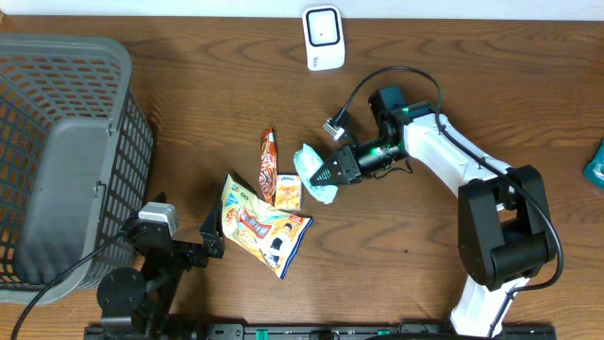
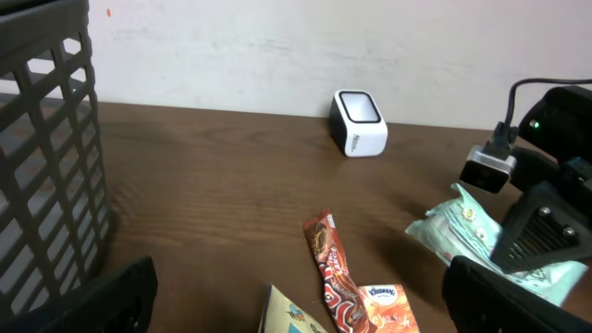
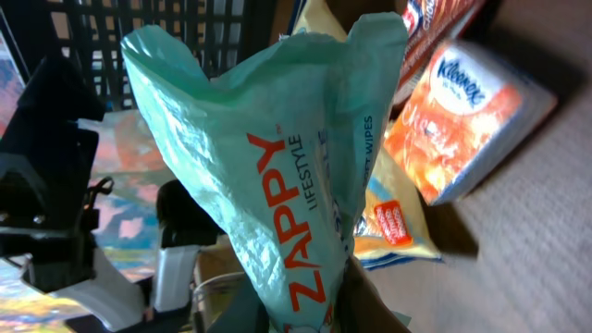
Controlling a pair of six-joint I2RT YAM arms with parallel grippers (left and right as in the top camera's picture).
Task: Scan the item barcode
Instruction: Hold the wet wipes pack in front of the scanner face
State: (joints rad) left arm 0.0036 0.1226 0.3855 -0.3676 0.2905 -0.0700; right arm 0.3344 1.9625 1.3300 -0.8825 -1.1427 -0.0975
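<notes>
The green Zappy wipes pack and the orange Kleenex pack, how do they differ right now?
The wipes pack is pale green; the Kleenex pack is orange. The wipes pack is pinched in the shut right gripper; the Kleenex pack lies loose on the table. The wipes pack looks crumpled, the Kleenex pack neat and rectangular. Both are soft, film-wrapped packs.

Overhead looks down, left wrist low toward shared scanner [image 2: 359,123], right wrist close-up.

Grey basket [image 1: 57,189] at left; snack bag [image 1: 264,229], Kleenex pack [image 1: 287,192], brown wrapper [image 1: 268,161], possibly candy, mid-table.
</notes>
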